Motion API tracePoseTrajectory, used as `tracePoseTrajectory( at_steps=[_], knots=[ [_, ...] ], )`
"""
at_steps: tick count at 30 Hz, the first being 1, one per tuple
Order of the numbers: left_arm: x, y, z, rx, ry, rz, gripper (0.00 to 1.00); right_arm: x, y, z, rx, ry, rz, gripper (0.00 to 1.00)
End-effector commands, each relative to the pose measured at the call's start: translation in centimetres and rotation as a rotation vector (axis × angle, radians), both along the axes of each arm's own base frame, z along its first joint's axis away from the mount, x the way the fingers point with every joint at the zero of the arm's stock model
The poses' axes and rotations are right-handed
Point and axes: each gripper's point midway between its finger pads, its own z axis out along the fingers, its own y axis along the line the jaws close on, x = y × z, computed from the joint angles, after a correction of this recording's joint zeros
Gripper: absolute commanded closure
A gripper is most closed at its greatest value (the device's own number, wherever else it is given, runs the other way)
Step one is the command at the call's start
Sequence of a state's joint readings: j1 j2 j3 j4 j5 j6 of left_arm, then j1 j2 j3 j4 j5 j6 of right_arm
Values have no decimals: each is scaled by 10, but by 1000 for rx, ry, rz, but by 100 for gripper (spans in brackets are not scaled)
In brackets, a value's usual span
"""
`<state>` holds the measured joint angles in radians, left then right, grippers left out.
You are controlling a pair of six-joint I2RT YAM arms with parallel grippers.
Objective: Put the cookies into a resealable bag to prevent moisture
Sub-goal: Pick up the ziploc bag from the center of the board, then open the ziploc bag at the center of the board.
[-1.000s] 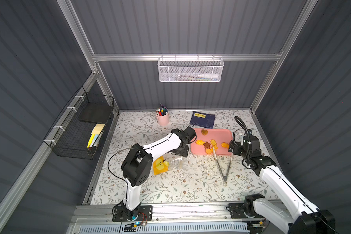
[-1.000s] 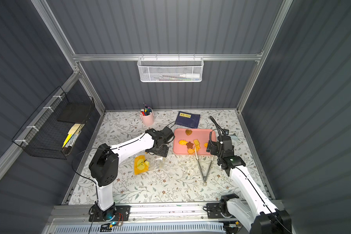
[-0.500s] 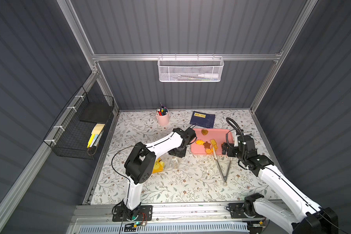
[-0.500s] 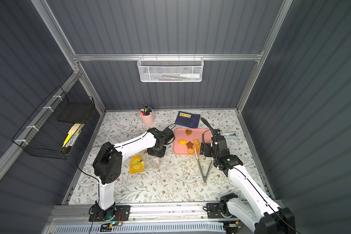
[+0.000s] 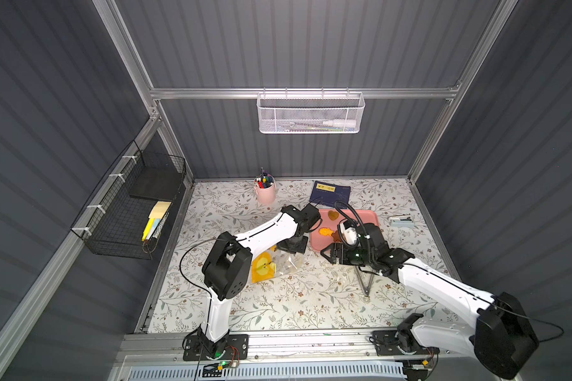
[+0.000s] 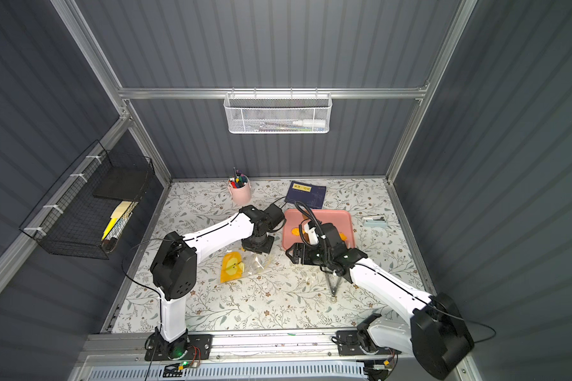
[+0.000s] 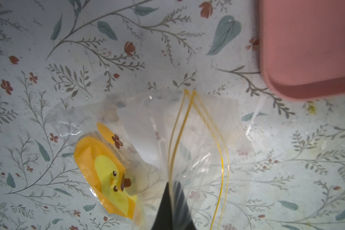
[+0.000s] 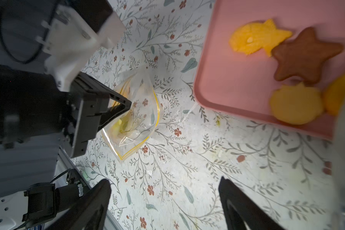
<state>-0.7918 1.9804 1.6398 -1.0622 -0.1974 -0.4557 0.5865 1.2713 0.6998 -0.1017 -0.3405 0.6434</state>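
Starting at the far left, a black wire basket [image 5: 129, 211] hangs on the wall with yellow notepads in it. At the back of the flowered table [image 5: 278, 303] stands a pink pen cup [image 5: 265, 193].

Next comes the resealable bag [image 5: 278, 264], lying on the table just left of the pink tray [image 5: 360, 217] without touching it, its orange apple patch at the end away from the tray. My left gripper [image 7: 170, 191] reaches straight down onto the bag's rim, and there it is: fingers pressed together with a layer of clear plastic pinched between them! In the left wrist view the yellow zip lines bow away from each other, so the mouth gapes open. I see no cookie inside through the crinkles.

Behind the tray lies a dark blue book [image 5: 329, 193]. On the tray sit the cookies [image 8: 305, 55]: a brown star overlapping an orange fish, orange rounds beside them, and a brown heart [image 5: 333, 215] near the back edge.

My right gripper [image 8: 163, 181] hovers low over the table at the tray's front-left corner, pointing toward the bag, its fingers spread wide with nothing between them. Under that arm, metal tongs [image 5: 365, 280] lie on the table in front of the tray.
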Motion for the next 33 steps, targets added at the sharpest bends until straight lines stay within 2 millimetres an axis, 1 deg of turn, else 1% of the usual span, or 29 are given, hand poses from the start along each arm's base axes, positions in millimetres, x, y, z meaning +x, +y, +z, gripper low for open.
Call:
tracePoseTrajectory(
  at_steps=[1, 3, 5, 6, 8, 9, 11, 13, 15, 16, 17, 19, 21, 22, 25, 27, 30, 33],
  knots=[
    [1, -12, 25, -103, -11, -28, 100, 12, 31, 6, 102, 31, -17, 16],
    [1, -13, 26, -127, -4, -29, 100, 15, 44, -1, 116, 47, -15, 19],
    [1, -14, 29, -163, 0, -21, 100, 20, 54, -10, 99, 73, -27, 25],
    [0, -13, 30, -179, 11, -16, 100, 22, 58, -15, 90, 85, -33, 28],
    [5, -16, 37, -229, -10, -9, 100, 27, 65, -25, 86, 125, -52, 37],
    [6, -15, 39, -241, -12, -6, 100, 33, 64, -32, 72, 124, -89, 42],
    [5, -13, 44, -253, -18, -2, 100, 37, 68, -37, 88, 132, -104, 57],
    [4, -11, 45, -260, -16, -1, 100, 40, 73, -35, 114, 134, -103, 75],
    [2, -9, 44, -265, -15, 1, 100, 44, 77, -32, 140, 126, -106, 90],
    [1, -8, 44, -269, -12, 4, 97, 45, 78, -31, 148, 127, -110, 97],
    [1, -8, 44, -275, -11, 7, 91, 45, 79, -31, 154, 127, -112, 100],
    [-2, -10, 46, -296, -6, 8, 71, 45, 79, -31, 157, 131, -122, 100],
    [-4, -13, 49, -320, -1, 7, 58, 46, 76, -31, 155, 132, -143, 100],
    [-6, -14, 50, -329, 4, 6, 49, 46, 75, -31, 153, 131, -155, 100],
    [-11, -17, 52, -362, 25, 5, 36, 48, 73, -31, 149, 129, -169, 100],
    [-15, -19, 47, -369, 48, 7, 35, 48, 72, -33, 142, 135, -176, 100],
    [-20, -12, 40, -334, 75, 19, 38, 48, 69, -36, 132, 138, -188, 100],
    [-24, -9, 38, -325, 87, 24, 37, 48, 67, -38, 127, 136, -199, 100]
  ],
)
